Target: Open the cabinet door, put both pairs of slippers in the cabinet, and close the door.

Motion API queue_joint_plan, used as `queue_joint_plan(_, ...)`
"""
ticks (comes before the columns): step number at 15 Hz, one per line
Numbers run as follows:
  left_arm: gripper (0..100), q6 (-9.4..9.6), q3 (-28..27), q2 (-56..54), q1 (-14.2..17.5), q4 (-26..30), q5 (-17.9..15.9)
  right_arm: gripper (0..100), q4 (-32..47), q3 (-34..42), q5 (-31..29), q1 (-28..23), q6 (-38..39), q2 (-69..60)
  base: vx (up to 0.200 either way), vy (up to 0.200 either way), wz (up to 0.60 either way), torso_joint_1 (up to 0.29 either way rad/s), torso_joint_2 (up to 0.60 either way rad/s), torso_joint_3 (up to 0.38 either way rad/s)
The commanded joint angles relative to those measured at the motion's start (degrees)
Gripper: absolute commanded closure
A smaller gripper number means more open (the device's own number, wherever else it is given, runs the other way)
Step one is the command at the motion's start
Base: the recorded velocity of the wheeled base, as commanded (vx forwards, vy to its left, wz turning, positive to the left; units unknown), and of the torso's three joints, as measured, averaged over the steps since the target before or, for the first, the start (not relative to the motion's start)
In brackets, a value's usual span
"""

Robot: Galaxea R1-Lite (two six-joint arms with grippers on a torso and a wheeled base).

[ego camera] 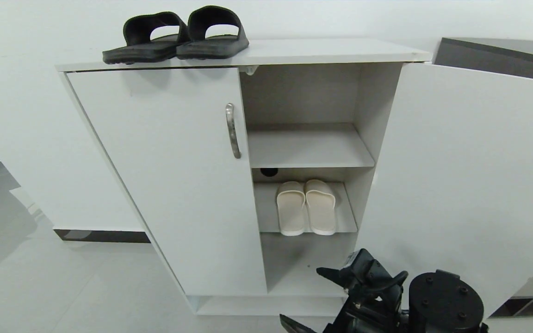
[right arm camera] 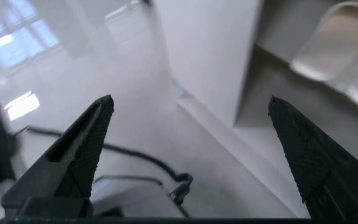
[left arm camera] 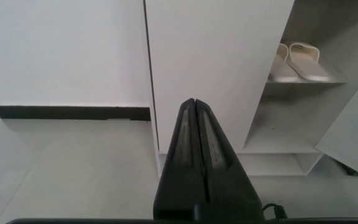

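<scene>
The white cabinet [ego camera: 294, 48] has its right door [ego camera: 470, 175] swung wide open and its left door [ego camera: 169, 175] closed, with a metal handle [ego camera: 232, 131]. A white pair of slippers [ego camera: 306, 206] [left arm camera: 297, 59] [right arm camera: 347, 31] lies on the second shelf inside. On the cabinet's top, at the left, sits a black pair of slippers [ego camera: 176, 37]. My right gripper [ego camera: 303, 296] [right arm camera: 191, 106] is low in front of the open compartment, open and holding nothing. My left gripper [left arm camera: 194, 106] is shut and empty, facing the closed left door from a distance.
The upper shelf [ego camera: 308, 148] and the bottom compartment [ego camera: 303, 273] are bare. A dark grey piece of furniture [ego camera: 493, 53] stands behind the open door. Open floor [ego camera: 40, 286] lies to the left. A black cable [right arm camera: 135, 162] runs over the floor.
</scene>
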Motion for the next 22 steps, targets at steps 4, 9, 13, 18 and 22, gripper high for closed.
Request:
queue_joint_plan(4, 100, -0.43, 0.01, 0.09, 0.02, 0.09, -0.36, 0, -2.23, 4.18, 5.04, -0.39, -0.05, 0.10, 0.000, 0.050, 0.00, 0.002, 0.00, 0.001)
queue_joint_plan(9, 100, -0.43, 0.01, 0.09, 0.02, 0.18, -0.45, 0, -4.78, 5.24, 6.71, -0.30, 0.03, 0.54, 0.000, 0.200, 0.00, 0.004, 0.00, 0.005)
queue_joint_plan(13, 100, -0.43, 0.01, 0.09, 0.02, 0.18, -0.45, 0, -5.13, 5.41, 6.71, -0.30, 0.03, 1.24, 0.000, 0.200, 0.00, 0.005, 0.00, 0.005)
queue_joint_plan(18, 100, -0.43, 0.01, 0.09, 0.02, 0.18, -0.45, 0, -7.42, 7.00, 6.97, -0.30, -0.05, 2.47, 0.000, 0.200, 0.00, 0.003, 0.00, 0.000)
queue_joint_plan(22, 100, -0.34, 0.01, 0.09, 0.02, 0.09, -0.45, 0, -10.49, 8.14, 8.82, -0.30, -0.23, 4.14, 0.000, 0.150, 0.00, 0.003, 0.00, 0.002)
